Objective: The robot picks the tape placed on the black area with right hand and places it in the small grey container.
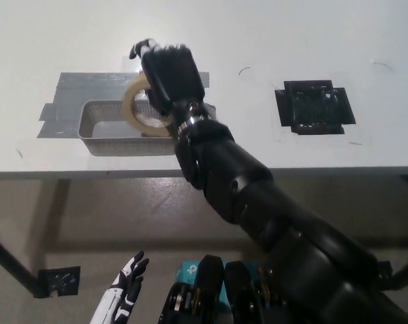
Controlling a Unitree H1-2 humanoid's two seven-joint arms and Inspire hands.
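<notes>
head view: black right hand point(169, 75) sits above the right end of the small grey container point(96, 128), fingers open, having let go of the tape point(134, 108). the roll stands tilted over the container's interior. black area point(315, 106) lies at 3 o'clock, well apart. white left hand point(123, 291), at 7 o'clock below the table point(271, 34), rests with fingers spread.

black right robot hand point(169, 74) outstretched, fingers open; white left robot hand point(121, 297) low, open

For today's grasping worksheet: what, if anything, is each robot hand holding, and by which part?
Right robot hand has let go of the tape and holds nothing; left robot hand holds nothing.
</notes>
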